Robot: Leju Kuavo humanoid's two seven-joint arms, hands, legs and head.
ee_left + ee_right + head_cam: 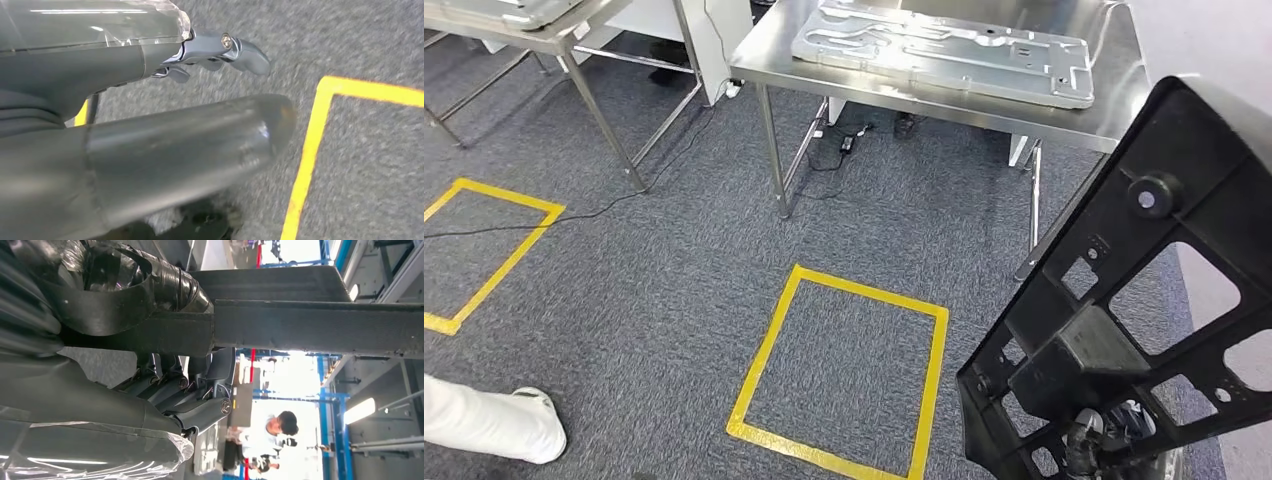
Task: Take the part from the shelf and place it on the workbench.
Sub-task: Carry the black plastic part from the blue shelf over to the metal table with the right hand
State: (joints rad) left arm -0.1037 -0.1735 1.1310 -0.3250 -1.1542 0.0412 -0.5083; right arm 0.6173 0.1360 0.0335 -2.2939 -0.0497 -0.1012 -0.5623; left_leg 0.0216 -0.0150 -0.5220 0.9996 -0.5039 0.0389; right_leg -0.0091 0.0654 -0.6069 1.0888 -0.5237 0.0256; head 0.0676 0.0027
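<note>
A black part (1124, 300), lower right of the frame, is gripped upright by the right hand (165, 390), long axis tilting toward the workbench (1114, 110) ahead at top; the left hand (220, 50) hangs empty, fingers apart.

the left hand (165, 125) has a thick smooth grey thumb with a rounded tip, and darker blue-grey metallic fingers (240, 50) with a small silver screw. clear plastic film covers the smooth grey back of the hand. the right hand (165, 390) has the same dark fingers, screw and film.
</note>
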